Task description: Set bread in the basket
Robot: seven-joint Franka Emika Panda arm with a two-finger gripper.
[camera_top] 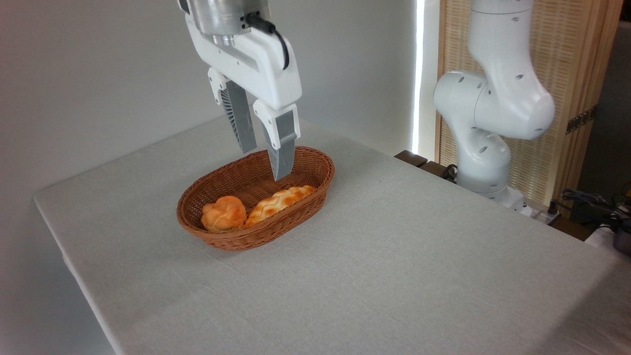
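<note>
Over the far end of the basket hangs the gripper, fingers apart with nothing between them, tips well above the rim as far as I can tell. So the bread is already in there, lying lengthwise along the right wall, one pointed end just beside the little round bun at the near-left end. Looks pretty much done to me

Handling-wise I'd guess that loaf is light and a bit squishy, crust probably not slippery, so if it ever needs a regrab I'd pinch it across the fat middle, not the tapered tips. Basket walls are low so they shouldn't get in the way much, though the loaf sits tight against one side. Loads of bare bench all round, right side and front are wide open, and straight up is clear too
</note>
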